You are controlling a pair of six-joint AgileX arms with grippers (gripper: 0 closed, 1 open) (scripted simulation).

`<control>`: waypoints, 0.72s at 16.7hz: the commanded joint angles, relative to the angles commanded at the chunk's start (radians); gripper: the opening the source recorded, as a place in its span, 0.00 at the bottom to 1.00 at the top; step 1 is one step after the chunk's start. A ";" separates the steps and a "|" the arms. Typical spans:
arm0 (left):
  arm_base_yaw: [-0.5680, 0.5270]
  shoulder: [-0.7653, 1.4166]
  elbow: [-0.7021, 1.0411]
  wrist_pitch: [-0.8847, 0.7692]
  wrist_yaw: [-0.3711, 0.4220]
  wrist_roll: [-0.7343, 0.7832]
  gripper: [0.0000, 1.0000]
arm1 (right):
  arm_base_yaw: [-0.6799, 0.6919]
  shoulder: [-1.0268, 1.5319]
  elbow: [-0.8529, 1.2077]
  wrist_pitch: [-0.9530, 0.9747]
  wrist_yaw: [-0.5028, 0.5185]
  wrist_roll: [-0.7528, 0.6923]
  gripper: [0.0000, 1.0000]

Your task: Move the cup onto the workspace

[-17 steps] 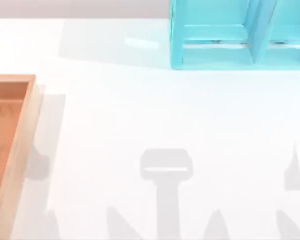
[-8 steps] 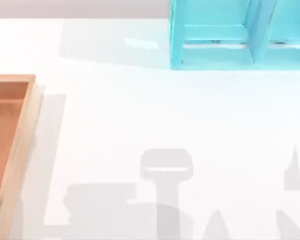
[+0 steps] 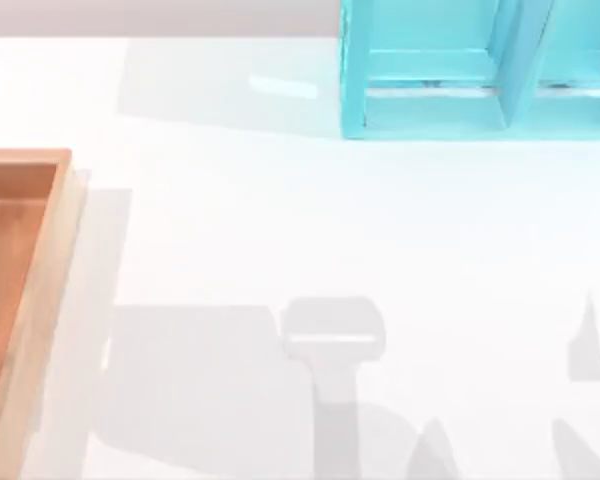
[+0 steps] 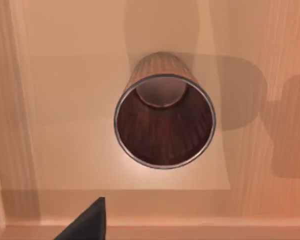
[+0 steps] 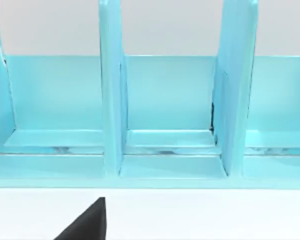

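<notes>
Inside the wooden tray point(image 4: 50, 100) stands the empty cup point(image 4: 164, 120); finger states cannot be told.

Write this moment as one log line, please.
small reddish-brown round cup: upright in orange-brown wooden tray | left pincer: above cup | wide white tabletop: cup not there yet

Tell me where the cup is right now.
The cup stands upright inside the wooden tray at the table's left, seen from above in the left wrist view.
</notes>
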 joint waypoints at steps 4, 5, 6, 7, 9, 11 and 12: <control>0.001 0.009 0.008 -0.007 0.000 0.001 1.00 | 0.000 0.000 0.000 0.000 0.000 0.000 1.00; -0.004 0.005 0.005 -0.004 0.000 0.000 1.00 | 0.000 0.000 0.000 0.000 0.000 0.000 1.00; -0.003 0.006 0.002 -0.001 0.000 0.000 1.00 | 0.000 0.000 0.000 0.000 0.000 0.000 1.00; -0.002 0.009 -0.011 0.012 0.000 0.000 1.00 | 0.000 0.000 0.000 0.000 0.000 0.000 1.00; 0.000 0.021 -0.061 0.068 0.000 0.000 1.00 | 0.000 0.000 0.000 0.000 0.000 0.000 1.00; 0.002 0.041 -0.131 0.165 0.000 0.002 1.00 | 0.000 0.000 0.000 0.000 0.000 0.000 1.00; 0.002 0.052 -0.169 0.221 0.000 0.003 1.00 | 0.000 0.000 0.000 0.000 0.000 0.000 1.00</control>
